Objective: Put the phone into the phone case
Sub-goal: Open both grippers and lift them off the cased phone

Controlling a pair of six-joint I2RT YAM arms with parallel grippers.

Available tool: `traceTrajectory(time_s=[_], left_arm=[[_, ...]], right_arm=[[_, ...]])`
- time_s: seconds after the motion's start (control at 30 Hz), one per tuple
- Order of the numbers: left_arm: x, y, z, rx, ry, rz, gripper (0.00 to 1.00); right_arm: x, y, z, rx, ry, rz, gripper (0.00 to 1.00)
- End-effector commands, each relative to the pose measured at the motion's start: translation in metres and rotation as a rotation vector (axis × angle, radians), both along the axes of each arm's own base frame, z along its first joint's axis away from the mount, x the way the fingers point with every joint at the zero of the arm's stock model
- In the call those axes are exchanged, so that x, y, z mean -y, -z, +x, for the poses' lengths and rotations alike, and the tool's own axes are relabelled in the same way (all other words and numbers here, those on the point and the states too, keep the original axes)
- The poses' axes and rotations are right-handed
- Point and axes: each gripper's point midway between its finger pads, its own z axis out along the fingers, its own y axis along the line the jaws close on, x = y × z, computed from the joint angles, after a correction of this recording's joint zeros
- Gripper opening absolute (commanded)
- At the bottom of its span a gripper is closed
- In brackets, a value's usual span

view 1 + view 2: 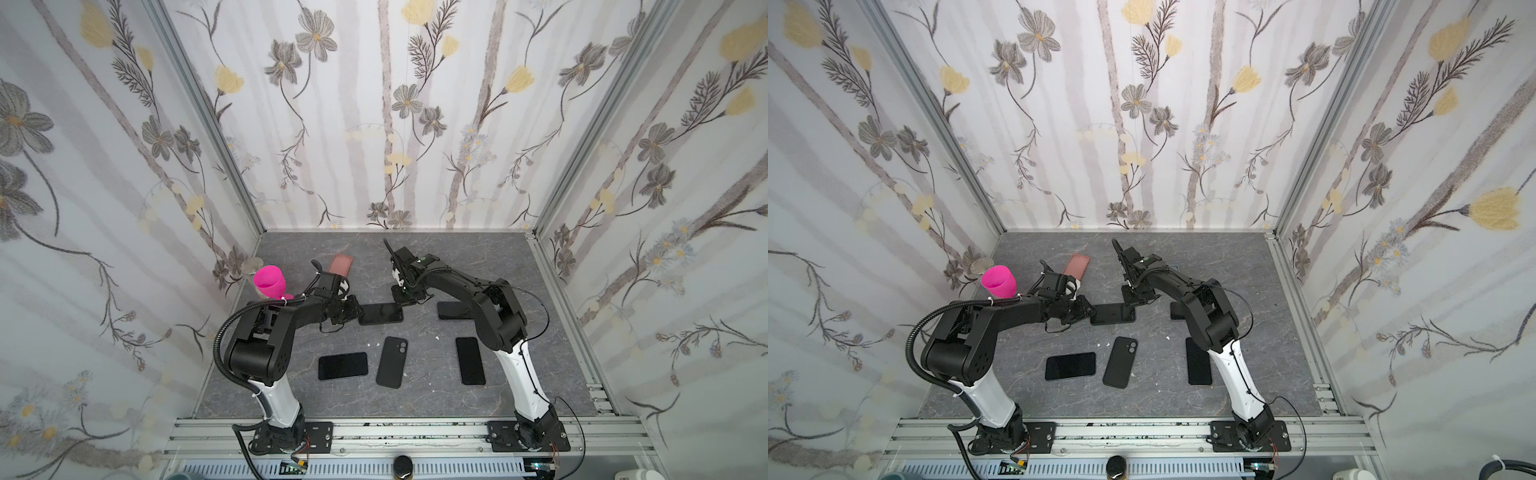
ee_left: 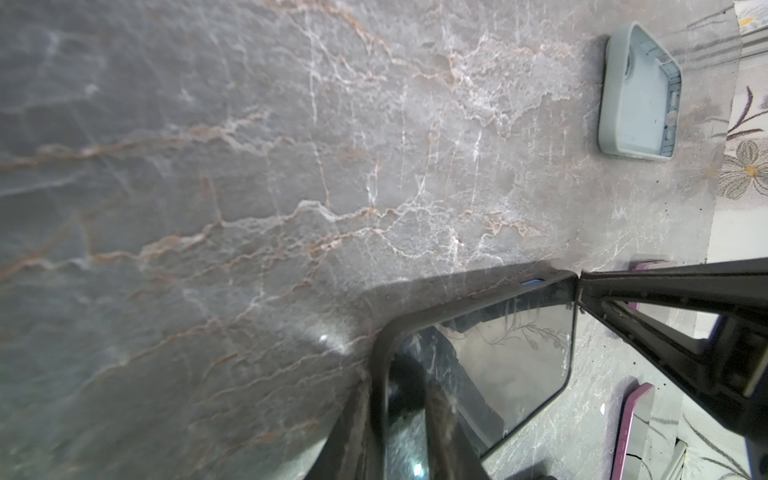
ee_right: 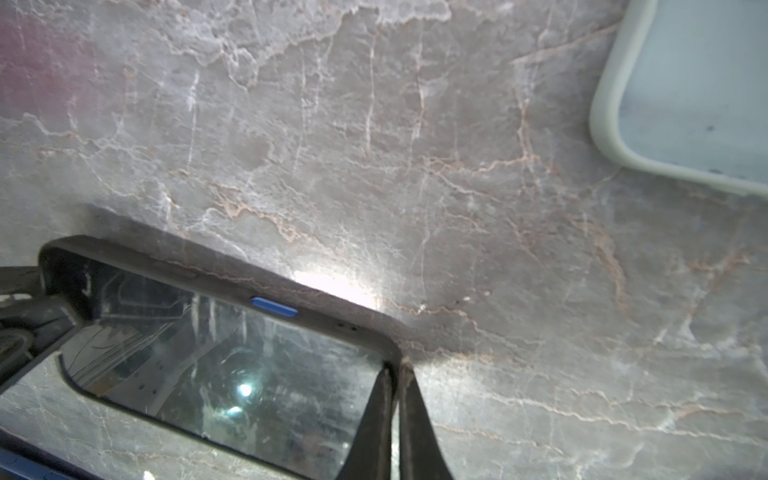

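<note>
Now left pincer [image 1: 360, 312] grips the phone [image 1: 383, 313], closed right pincer [image 1: 401, 303] touching its corner.

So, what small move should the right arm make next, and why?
Probably press the right gripper straight down: its shut jaws sit at the corner of the black phone case, where the phone may not be fully seated, while the left gripper holds the opposite end.

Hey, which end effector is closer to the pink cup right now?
Left. The left end effector grips the end of the phone nearest the pink cup; the right end effector sits shut at that phone's opposite corner, farther from the cup.
</note>
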Motion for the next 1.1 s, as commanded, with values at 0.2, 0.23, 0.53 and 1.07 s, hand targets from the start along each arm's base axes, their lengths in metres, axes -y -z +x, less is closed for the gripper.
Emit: traceTrajectory(time_s=[0.2, 0.23, 0.53, 1.07], left_arm=[[-0.012, 0.009, -0.012, -0.052, -0.013, 0.075, 0.27], [-0.013, 0.004, -0.009, -0.039, -0.016, 0.077, 0.27], [-0.019, -0.064, 0.014, 0.163, -0.026, 0.108, 0.3], [-0.041, -0.199, -0.019, 0.679, 0.046, 0.198, 0.51]], right_arm=[[0.008, -0.002, -0.014, -0.018, -0.044, -0.078, 0.13], [0.003, -0.013, -0.01, 0.007, -0.056, -0.058, 0.14], [-0.053, -0.118, 0.016, 0.267, -0.234, 0.231, 0.27], [-0.065, -0.246, 0.017, 0.845, -0.578, 0.292, 0.31]])
